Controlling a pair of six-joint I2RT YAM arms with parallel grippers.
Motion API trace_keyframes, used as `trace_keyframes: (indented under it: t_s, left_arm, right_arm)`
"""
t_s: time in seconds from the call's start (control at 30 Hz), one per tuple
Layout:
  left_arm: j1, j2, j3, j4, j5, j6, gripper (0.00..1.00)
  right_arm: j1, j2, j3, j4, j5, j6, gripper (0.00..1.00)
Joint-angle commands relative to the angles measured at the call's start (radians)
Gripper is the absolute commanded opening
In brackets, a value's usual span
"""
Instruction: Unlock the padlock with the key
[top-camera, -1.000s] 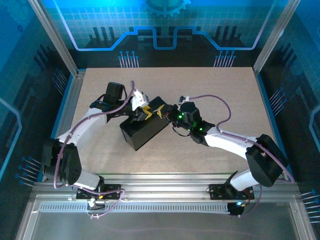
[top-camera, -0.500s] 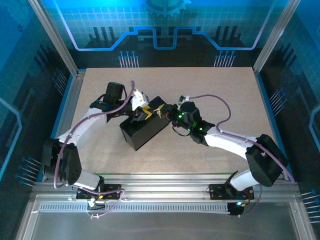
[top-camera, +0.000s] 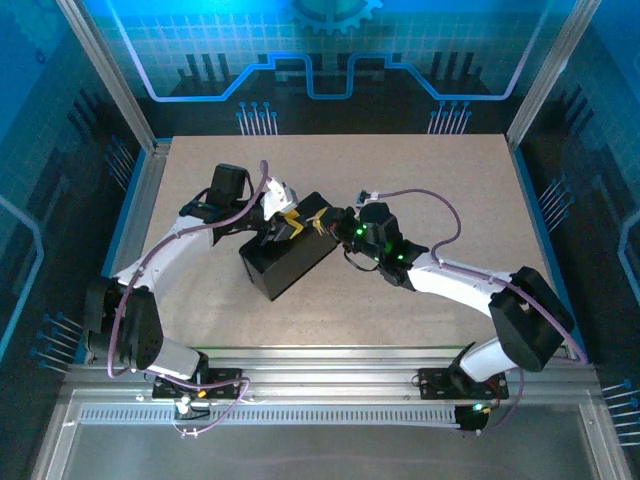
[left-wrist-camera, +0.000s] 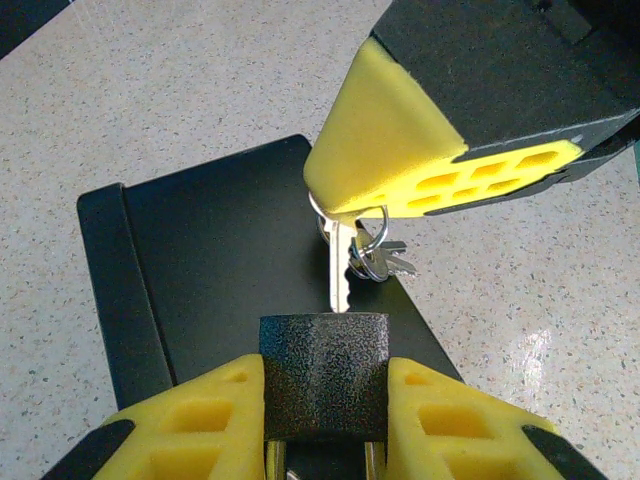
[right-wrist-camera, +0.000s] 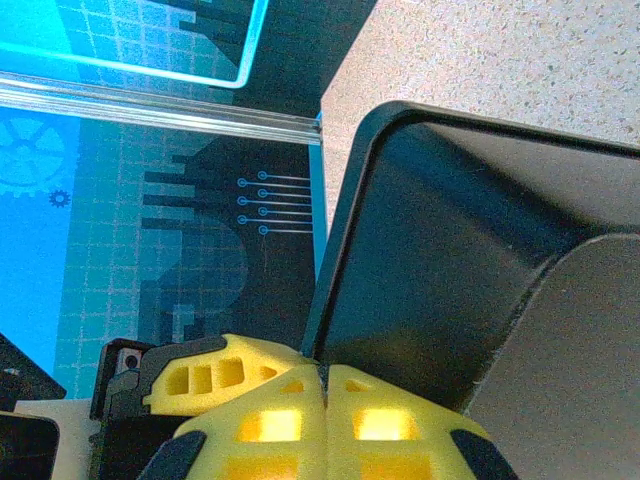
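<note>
In the left wrist view my left gripper (left-wrist-camera: 324, 415) is shut on the dark-grey padlock (left-wrist-camera: 324, 370), with a yellow pad on each side of its body. Coming in from above, my right gripper (left-wrist-camera: 345, 205) is shut on the head of the silvery key (left-wrist-camera: 340, 268). The key blade points straight down at the padlock's far face, and its tip is hidden behind the padlock's edge. Spare keys on a ring (left-wrist-camera: 377, 257) hang beside it. From the top camera both grippers, left (top-camera: 288, 224) and right (top-camera: 326, 226), meet above the black box (top-camera: 285, 258).
The black box (left-wrist-camera: 220, 250) lies on the speckled table (left-wrist-camera: 520, 290) directly under both grippers. Its wall (right-wrist-camera: 450, 260) stands close in front of my shut right gripper (right-wrist-camera: 322, 395). A metal frame and blue panels (top-camera: 320, 60) ring the table.
</note>
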Motion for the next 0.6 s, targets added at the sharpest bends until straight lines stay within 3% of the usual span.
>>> trace_keyframes:
  t_s: [0.0,0.23,0.43,0.57]
  left_arm:
    - [0.000,-0.024,-0.012,0.071,0.015,-0.010,0.00]
    - [0.027,-0.063,-0.147,0.213,0.106,0.073,0.00]
    - [0.032,-0.038,-0.094,0.052,0.139,0.209,0.00]
    - [0.040,-0.038,-0.091,0.041,0.147,0.222,0.00]
  right_arm:
    - [0.030,-0.008,0.023,-0.013,-0.059,0.007,0.00]
    - [0.003,-0.060,0.011,-0.056,-0.038,-0.033,0.00]
    - [-0.010,-0.097,-0.032,-0.049,-0.030,-0.017,0.00]
    - [-0.018,-0.106,-0.047,-0.051,-0.022,-0.013,0.00]
